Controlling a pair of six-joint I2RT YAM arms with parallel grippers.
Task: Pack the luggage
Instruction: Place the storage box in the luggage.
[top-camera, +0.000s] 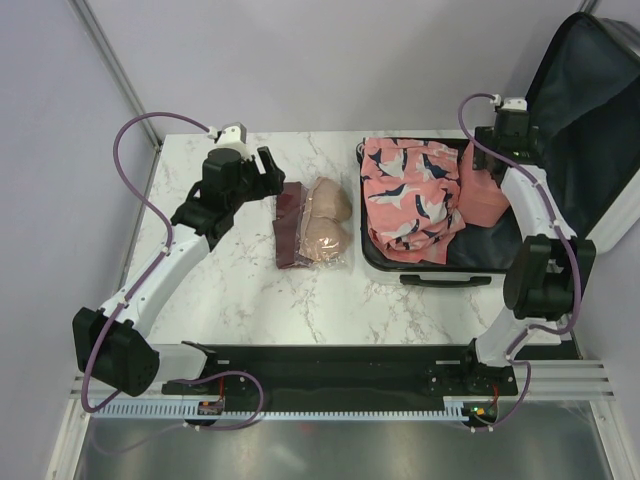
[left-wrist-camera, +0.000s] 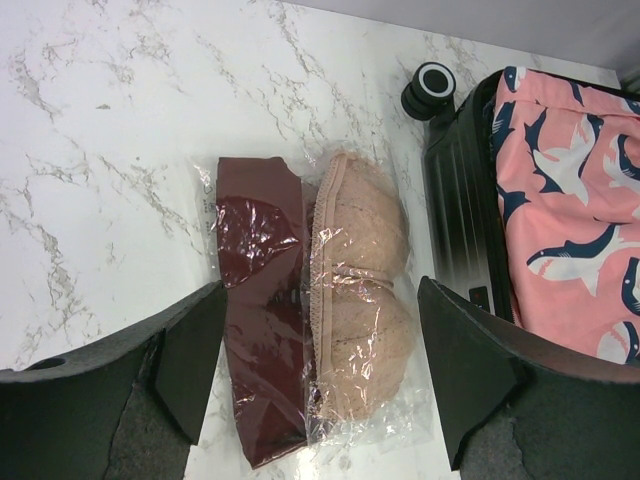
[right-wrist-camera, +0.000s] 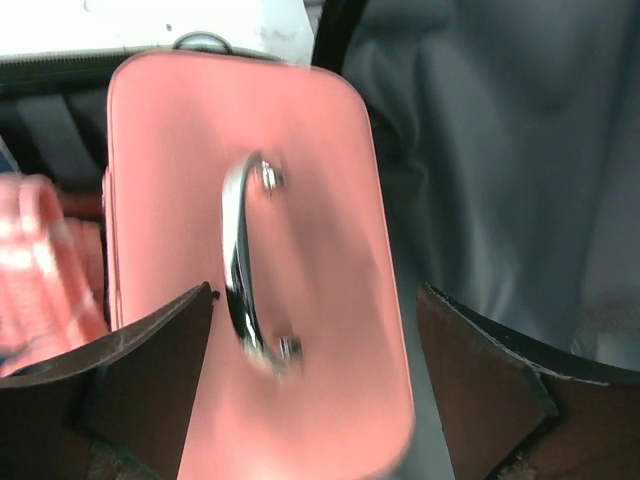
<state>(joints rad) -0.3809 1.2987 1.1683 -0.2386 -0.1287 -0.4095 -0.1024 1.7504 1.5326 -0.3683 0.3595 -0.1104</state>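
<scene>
The luggage (top-camera: 440, 268) lies open at the table's right, its lid (top-camera: 590, 120) leaning back. Inside it are a pink shark-print garment (top-camera: 410, 195) and a small pink case (top-camera: 482, 195). My right gripper (right-wrist-camera: 315, 300) hangs open just over that pink case (right-wrist-camera: 320, 180); its metal handle (right-wrist-camera: 240, 270) is blurred and nothing is in the fingers. Left of the luggage, a bagged beige bra (left-wrist-camera: 360, 300) and a bagged maroon garment (left-wrist-camera: 262, 300) lie side by side on the marble. My left gripper (left-wrist-camera: 320, 300) is open above them, its fingers well clear of both bags.
A luggage wheel (left-wrist-camera: 430, 88) sticks out at the case's far left corner. Grey fabric lining (right-wrist-camera: 500, 150) fills the lid behind the pink case. A black mounting rail (top-camera: 350, 365) runs along the near edge, and grey walls enclose the table.
</scene>
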